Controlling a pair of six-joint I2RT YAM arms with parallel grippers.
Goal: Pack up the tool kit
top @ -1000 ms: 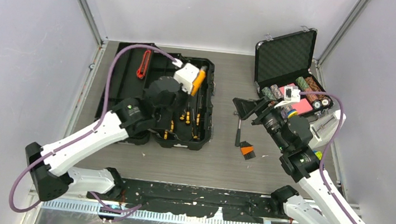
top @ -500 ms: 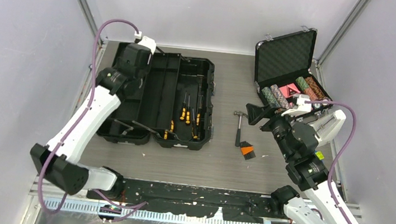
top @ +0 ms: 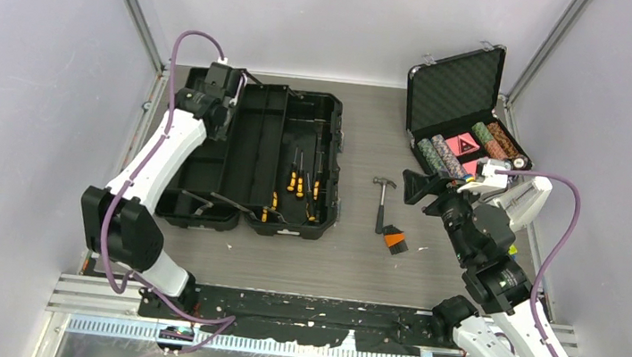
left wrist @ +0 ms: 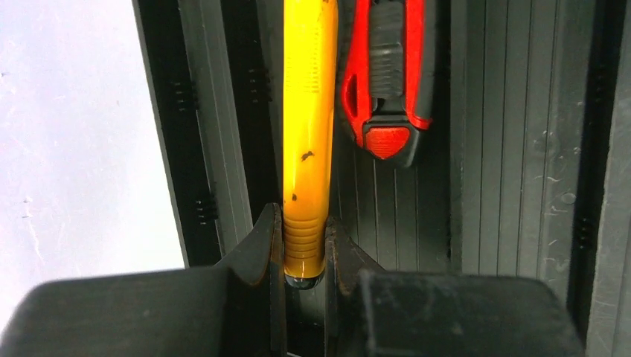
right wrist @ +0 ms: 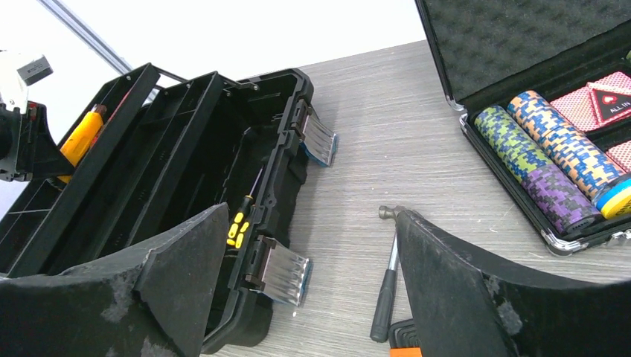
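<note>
Left tool (left wrist: 303, 245) clamped on yellow handle (left wrist: 309, 111), beside red knife (left wrist: 387, 74) inside toolbox (top: 248, 148); right tool (right wrist: 309, 223) wide open, empty, near hammer (right wrist: 387, 290) on counter (right wrist: 387, 149)

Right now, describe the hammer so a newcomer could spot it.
Find the big open black toolbox on the left. On the bare table just right of it lies the hammer, black handle, metal head; the smaller piece beside it is orange.

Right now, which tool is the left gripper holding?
The yellow-handled tool, pinched at its end in the left gripper. The red knife lies free beside it in the toolbox; the hammer lies out on the table.
</note>
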